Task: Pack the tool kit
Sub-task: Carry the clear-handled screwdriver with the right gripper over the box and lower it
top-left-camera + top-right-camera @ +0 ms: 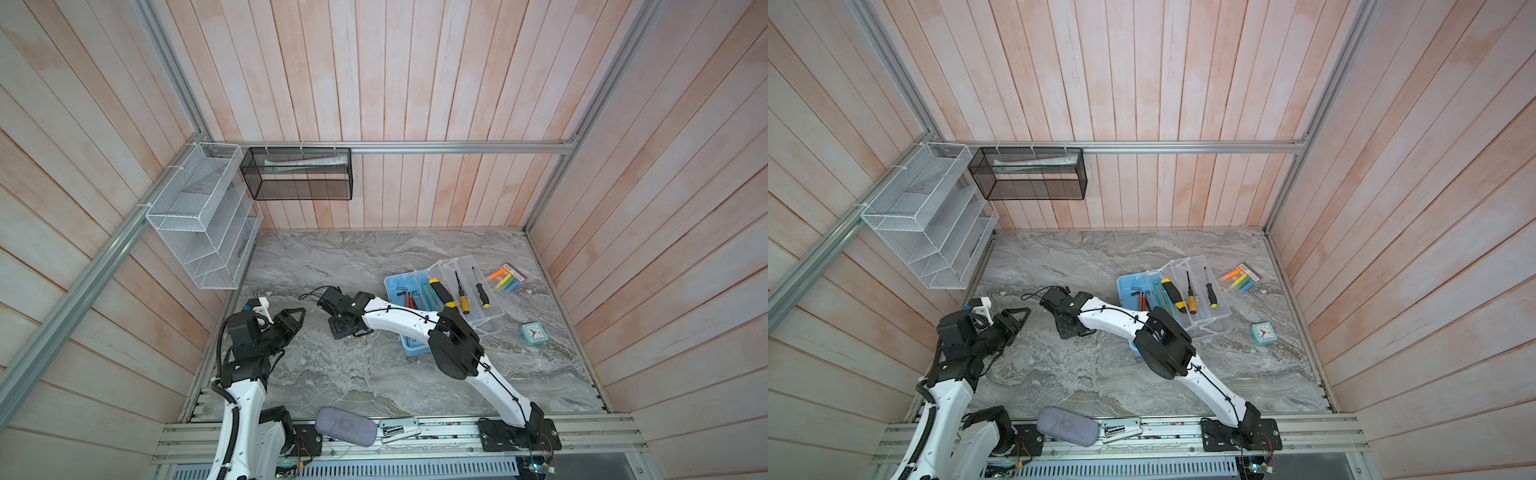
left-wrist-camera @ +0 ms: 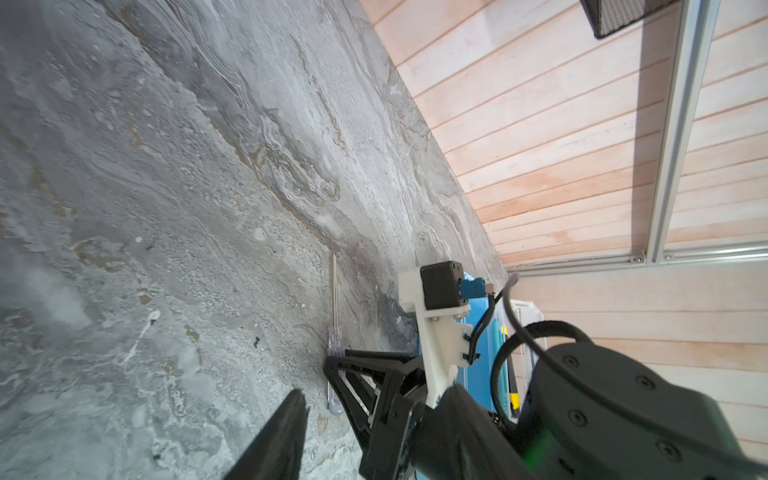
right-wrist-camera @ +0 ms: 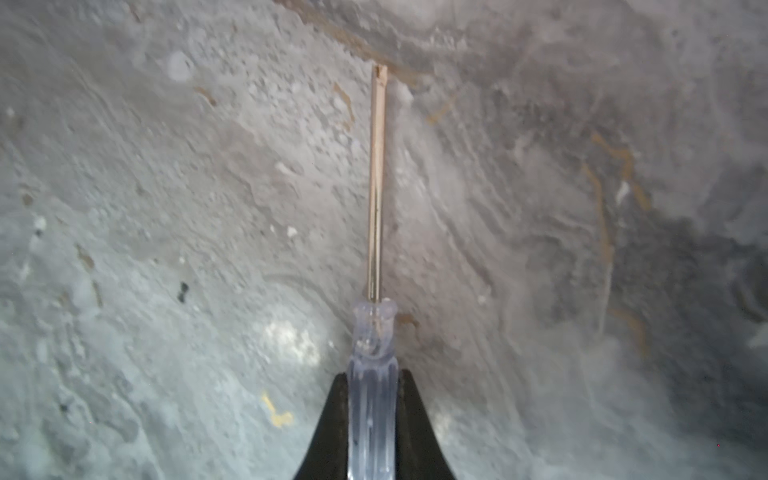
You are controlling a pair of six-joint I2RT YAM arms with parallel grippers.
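We see two arms of one build. The left arm (image 1: 243, 401) and right arm (image 1: 397, 322) wear smooth white shells on their long links, with bulky black housings at the joints. One round housing (image 2: 623, 395) shows sunken screws. A thin black cable (image 1: 409, 311) is clipped along the right arm's shell, and a ribbed black hose (image 1: 233, 432) follows the left. The left gripper (image 1: 298, 316) and right gripper (image 3: 372, 376) are black. A white bracket (image 2: 432, 332) carries a small black camera (image 2: 441, 284). The right arm's base is a flat black plate (image 1: 519, 436).

Pink plank walls (image 1: 415, 62) enclose a grey marble table (image 1: 365, 374). A black mesh basket (image 1: 297, 185) hangs from an aluminium rail (image 1: 457, 147).
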